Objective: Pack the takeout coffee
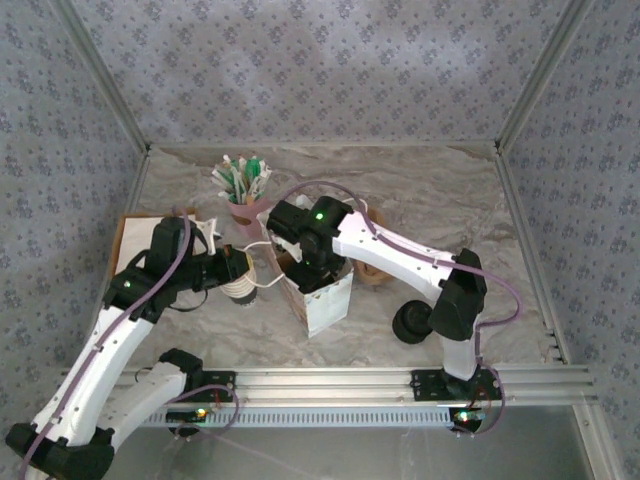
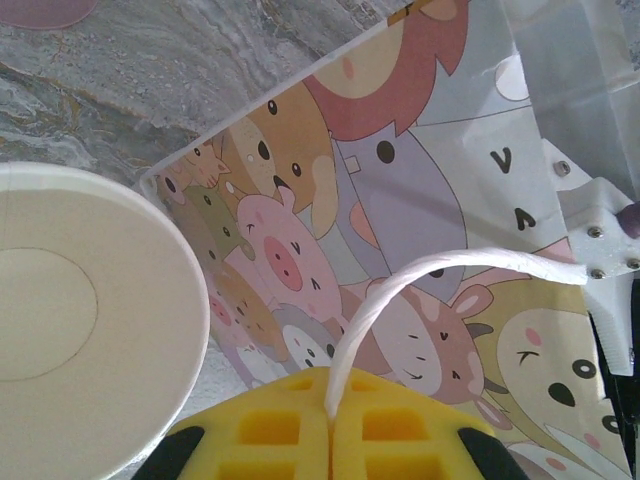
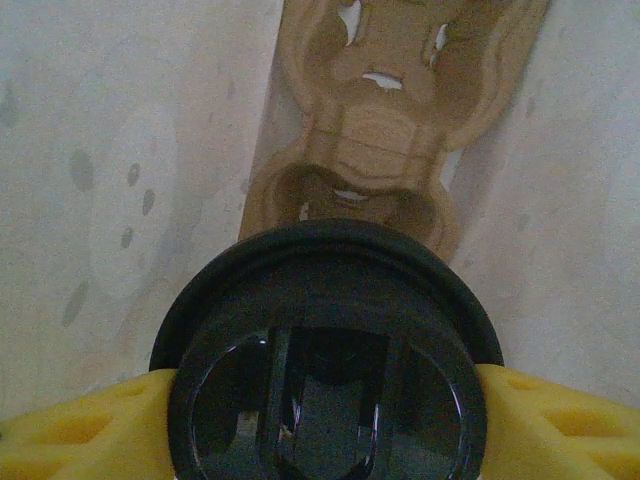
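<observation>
The takeout coffee (image 3: 330, 350) shows from above as a round black lid, with the cup itself hidden under it. My right gripper (image 3: 325, 420) grips it, a yellow finger (image 3: 80, 430) pressing each side. It hangs inside the paper bag (image 1: 325, 295), above a brown cardboard insert (image 3: 380, 130) at the bag's bottom. My left gripper (image 2: 330, 420) is shut on the bag's white cord handle (image 2: 400, 290), beside the bag's cartoon-animal side (image 2: 400, 200). In the top view the left gripper (image 1: 235, 270) sits just left of the bag and the right gripper (image 1: 318, 268) reaches down into its mouth.
A stack of nested white cups (image 1: 240, 287) stands by my left gripper, its open top (image 2: 80, 320) close to the bag. A pink cup of green-and-white sticks (image 1: 243, 195) stands behind. Black lids (image 1: 412, 322) lie to the right, a brown cardboard piece (image 1: 372, 268) right of the bag, and a board (image 1: 130, 235) at the left.
</observation>
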You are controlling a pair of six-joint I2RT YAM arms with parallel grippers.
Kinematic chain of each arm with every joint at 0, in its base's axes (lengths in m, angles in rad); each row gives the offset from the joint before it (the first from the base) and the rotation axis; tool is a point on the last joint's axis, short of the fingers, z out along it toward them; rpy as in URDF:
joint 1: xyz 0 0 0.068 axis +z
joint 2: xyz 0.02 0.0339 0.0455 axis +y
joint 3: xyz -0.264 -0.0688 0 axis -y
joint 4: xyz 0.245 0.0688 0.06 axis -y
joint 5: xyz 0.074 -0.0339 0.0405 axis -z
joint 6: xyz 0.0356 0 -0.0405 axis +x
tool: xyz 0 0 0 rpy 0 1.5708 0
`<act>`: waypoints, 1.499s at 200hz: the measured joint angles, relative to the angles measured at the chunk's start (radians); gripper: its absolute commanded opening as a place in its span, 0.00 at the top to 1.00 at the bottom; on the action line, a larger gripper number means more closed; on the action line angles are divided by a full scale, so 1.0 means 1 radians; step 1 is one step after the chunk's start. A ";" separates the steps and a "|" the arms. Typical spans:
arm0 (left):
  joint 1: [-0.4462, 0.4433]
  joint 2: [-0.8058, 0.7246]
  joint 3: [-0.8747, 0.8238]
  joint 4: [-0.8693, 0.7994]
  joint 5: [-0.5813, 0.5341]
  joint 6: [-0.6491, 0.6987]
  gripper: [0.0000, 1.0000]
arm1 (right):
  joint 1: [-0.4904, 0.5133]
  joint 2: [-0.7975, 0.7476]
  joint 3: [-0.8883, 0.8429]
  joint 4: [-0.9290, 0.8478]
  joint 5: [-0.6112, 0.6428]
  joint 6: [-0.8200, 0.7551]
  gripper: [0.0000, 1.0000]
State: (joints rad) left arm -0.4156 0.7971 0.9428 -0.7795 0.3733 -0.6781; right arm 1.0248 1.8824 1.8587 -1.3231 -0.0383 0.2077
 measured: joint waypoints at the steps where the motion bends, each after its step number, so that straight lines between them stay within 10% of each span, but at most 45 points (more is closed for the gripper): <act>1: 0.000 0.000 0.000 0.000 0.000 0.000 0.94 | 0.000 0.000 0.000 0.000 0.000 0.000 0.29; 300: -0.004 -0.020 -0.017 0.021 0.000 0.000 0.88 | -0.004 -0.006 -0.023 0.034 0.000 0.002 0.29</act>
State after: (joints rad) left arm -0.4194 0.7769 0.9260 -0.7586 0.3729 -0.6785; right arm 1.0206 1.8763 1.8355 -1.2892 -0.0387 0.2092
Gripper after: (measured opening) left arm 0.115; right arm 0.715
